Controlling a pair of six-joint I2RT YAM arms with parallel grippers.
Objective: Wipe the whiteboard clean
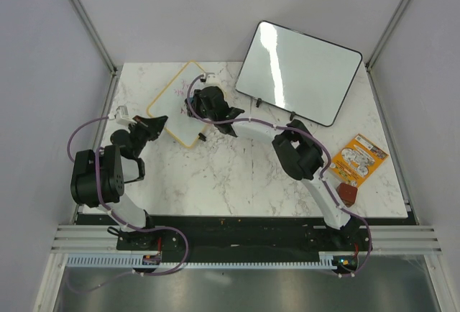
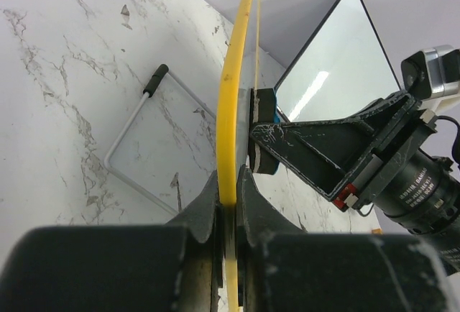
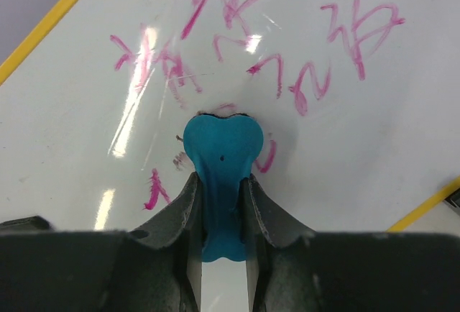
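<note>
The whiteboard (image 1: pixel 172 96), small and white with a thin yellow frame, is tilted up at the back left of the marble table. My left gripper (image 1: pixel 159 122) is shut on its lower-left edge; in the left wrist view the yellow frame (image 2: pixel 230 89) runs up from between that gripper's (image 2: pixel 228 182) pinched fingers. My right gripper (image 3: pixel 219 179) is shut on a blue eraser (image 3: pixel 221 150), pressed against the whiteboard's face (image 3: pixel 345 132) just below pink handwriting (image 3: pixel 237 31). From the left wrist, the eraser (image 2: pixel 264 136) meets the board's right-hand face.
A larger black-framed glossy board (image 1: pixel 298 71) leans at the back right. An orange printed packet (image 1: pixel 358 157) and a small brown-red object (image 1: pixel 348 195) lie at the right front. A white wire stand (image 2: pixel 144 139) rests on the table behind the whiteboard.
</note>
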